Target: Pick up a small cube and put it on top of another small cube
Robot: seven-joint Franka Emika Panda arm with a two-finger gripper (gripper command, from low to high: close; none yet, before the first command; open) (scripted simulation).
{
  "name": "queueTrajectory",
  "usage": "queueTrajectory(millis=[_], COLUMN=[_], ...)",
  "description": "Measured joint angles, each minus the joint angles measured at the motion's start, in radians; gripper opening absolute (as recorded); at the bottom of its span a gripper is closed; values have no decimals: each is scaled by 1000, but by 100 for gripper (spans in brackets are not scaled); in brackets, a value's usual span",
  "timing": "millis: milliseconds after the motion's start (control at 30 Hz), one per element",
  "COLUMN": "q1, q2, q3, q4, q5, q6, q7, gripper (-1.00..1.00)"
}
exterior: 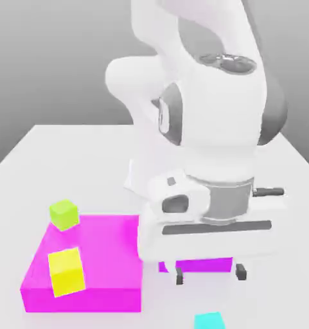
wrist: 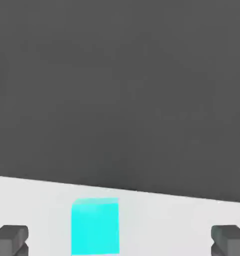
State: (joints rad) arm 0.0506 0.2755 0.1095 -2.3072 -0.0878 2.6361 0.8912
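A small cyan cube (exterior: 209, 320) rests on the white table at the front edge of the exterior view, slightly to its right. My gripper (exterior: 209, 274) hangs above it, apart from it, with both dark fingers spread wide and nothing between them. In the hand view the same cube (wrist: 95, 226) lies between the two fingertips (wrist: 10, 239), closer to one of them, and touches neither. A yellow cube (exterior: 66, 272) and a lime-green cube (exterior: 63, 214) sit on a big magenta block (exterior: 105, 257) at the exterior view's left.
The magenta block stands close beside my hand on the exterior view's left. A second magenta block (exterior: 198, 264) shows partly behind the fingers. My bulky white arm (exterior: 202, 128) rises over the middle of the white table (exterior: 15, 186).
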Motion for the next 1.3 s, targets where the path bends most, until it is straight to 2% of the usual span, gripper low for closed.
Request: queueTrajectory(millis=[200,233,433,600,833,1067,1167,1233,1267,1300], q1=[29,35,36,18,-100,-275,-373,-342,-336,-336], q2=[217,240,251,116,-84,-279,-254,-194,-177,-177], q3=[-22,-28,-30,-6,-102,-202,-196,-166,-162,-162], q4=[30,35,37,7,-61,-133,-157,-172,-175,-175], q5=[-25,-27,-29,-1,-10,62,94,99,100,100], q6=[131,148,158,53,-79,-198,-151,-77,-56,-56], q7=[21,22,24,3,-158,-403,-462,-469,-471,-471], gripper=[0,-100,-100,-100,-100,-100,-100,-100,100,100])
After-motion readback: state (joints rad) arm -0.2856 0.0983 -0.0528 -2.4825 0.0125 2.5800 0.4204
